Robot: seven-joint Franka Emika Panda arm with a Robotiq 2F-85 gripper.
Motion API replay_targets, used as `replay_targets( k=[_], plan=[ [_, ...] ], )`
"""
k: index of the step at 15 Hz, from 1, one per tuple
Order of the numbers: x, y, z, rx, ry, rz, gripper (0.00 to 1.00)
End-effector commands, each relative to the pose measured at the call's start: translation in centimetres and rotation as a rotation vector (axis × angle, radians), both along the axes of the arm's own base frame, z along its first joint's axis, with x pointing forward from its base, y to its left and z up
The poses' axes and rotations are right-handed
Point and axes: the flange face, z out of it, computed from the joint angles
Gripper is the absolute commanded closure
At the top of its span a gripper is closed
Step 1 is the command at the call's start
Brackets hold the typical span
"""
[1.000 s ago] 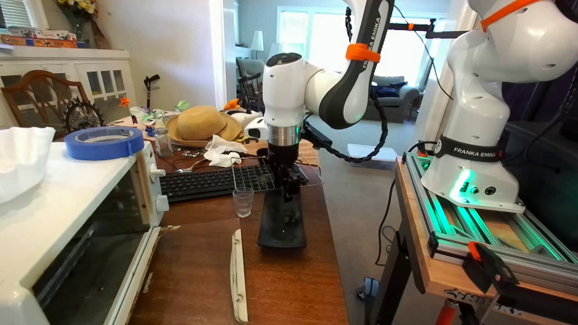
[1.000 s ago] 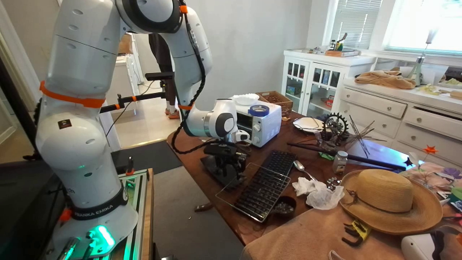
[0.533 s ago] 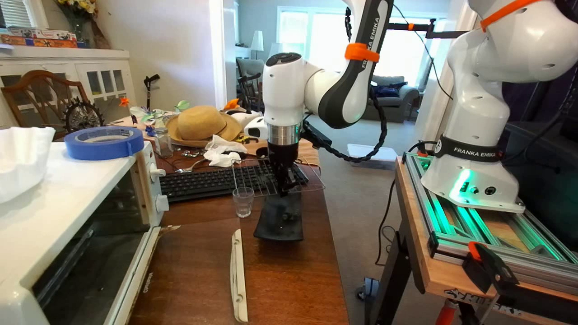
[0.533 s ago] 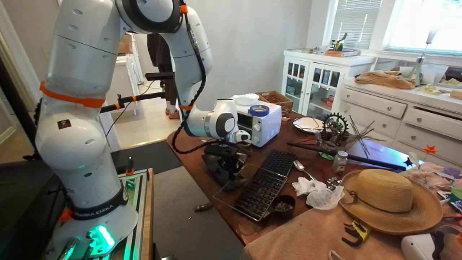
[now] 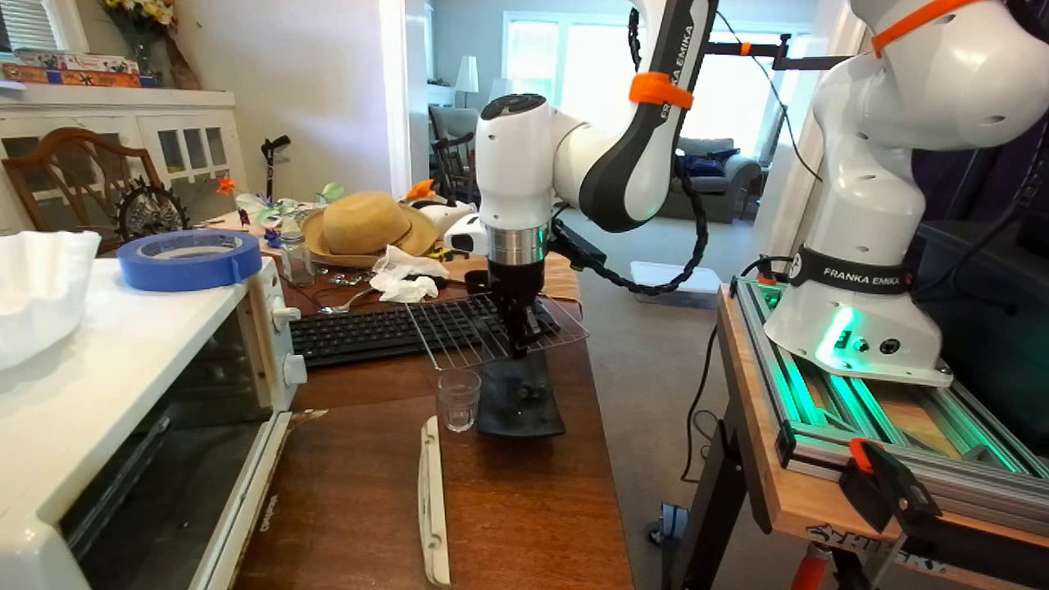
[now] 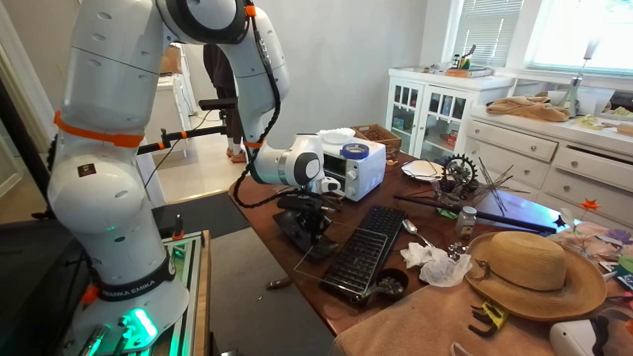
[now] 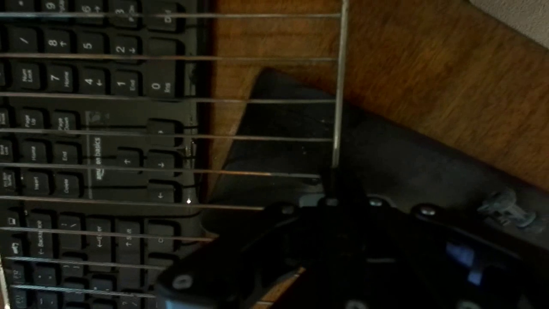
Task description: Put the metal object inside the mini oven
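Gripper (image 7: 331, 184): black, pointing down, fingers narrow, pinched on the rim of a wire rack (image 7: 339, 90). Wire rack: silvery metal, thin parallel bars, held at one edge, slightly tilted in an exterior view, spread over the right part of the keyboard (image 5: 369, 332); contact with the keys impossible to tell. Dark tray (image 5: 510, 414): grey-black, oblong, faintly curved, long sides running near to far, close to the right edge of the table (image 5: 524, 516), far end beneath gripper and rack; touch between fingertips and tray not clear. Small grey piece (image 7: 508, 210): on the tray, kind uncertain. Clear glass (image 5: 459, 401): upright, just left of the tray, contact with it not certain. Mini oven (image 5: 147, 344): white casing, near left; glass door (image 5: 344, 492) folded down toward the right, pale handle (image 5: 434, 508) along its outer edge, left of the tray and nearer. On the oven top: white fluted dish (image 5: 41, 299) at left, blue tape roll (image 5: 192, 274) to its right. Keyboard: black, crosswise, on the far side of glass and tray. Spoon (image 6: 415, 231): just beside the keyboard's far edge. Farther back: crumpled white wrap (image 5: 404, 274), then straw hat (image 5: 365, 225).
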Motion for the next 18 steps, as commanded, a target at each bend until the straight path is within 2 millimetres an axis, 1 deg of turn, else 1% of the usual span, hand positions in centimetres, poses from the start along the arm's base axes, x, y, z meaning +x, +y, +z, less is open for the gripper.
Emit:
replay_targets(
  k=[1, 4, 8, 12, 14, 16, 18],
  plan=[
    [-1.3, 0.5, 1.9, -0.093, 0.040, -0.015, 0.99],
    [-1.8, 0.8, 3.4, -0.225, 0.063, -0.022, 0.99],
    [-2.2, 1.6, 5.2, -0.333, 0.053, -0.019, 0.99],
    [-2.0, 2.5, 6.0, -0.391, 0.029, -0.021, 0.99],
    [-1.5, 2.5, 5.4, -0.386, 0.049, -0.024, 0.99],
    [-0.7, 2.0, 4.2, -0.350, 0.071, -0.017, 0.99],
    [0.1, 1.2, 2.2, -0.320, 0.093, -0.006, 0.99]
  ],
)
